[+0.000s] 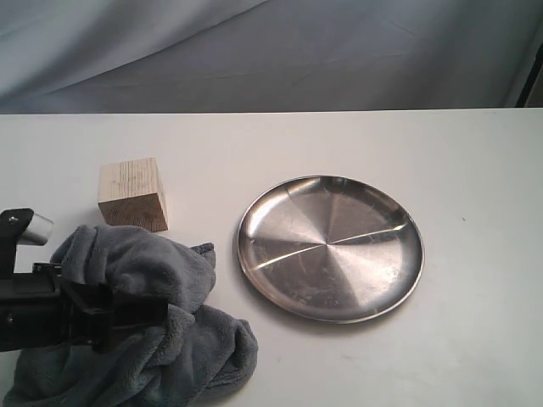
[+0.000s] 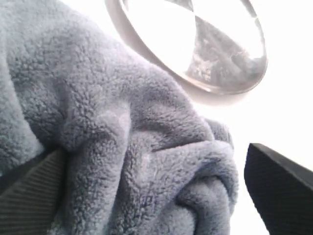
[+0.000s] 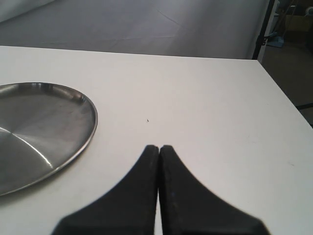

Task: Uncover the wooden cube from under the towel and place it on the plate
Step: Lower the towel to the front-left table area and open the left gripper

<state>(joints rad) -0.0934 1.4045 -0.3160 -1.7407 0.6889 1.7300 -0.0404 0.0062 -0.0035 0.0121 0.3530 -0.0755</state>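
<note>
Looks about halfway tbh, with the block (image 1: 131,195) already bare on the counter (image 1: 475,170) just beside the bunched towel (image 1: 204,348) and apart from the plate (image 1: 329,248), left pincer (image 1: 127,318) spread loose around the towel, right pincer (image 3: 159,147) clenched on nothing, just 1 pick-and-drop to go.
</note>
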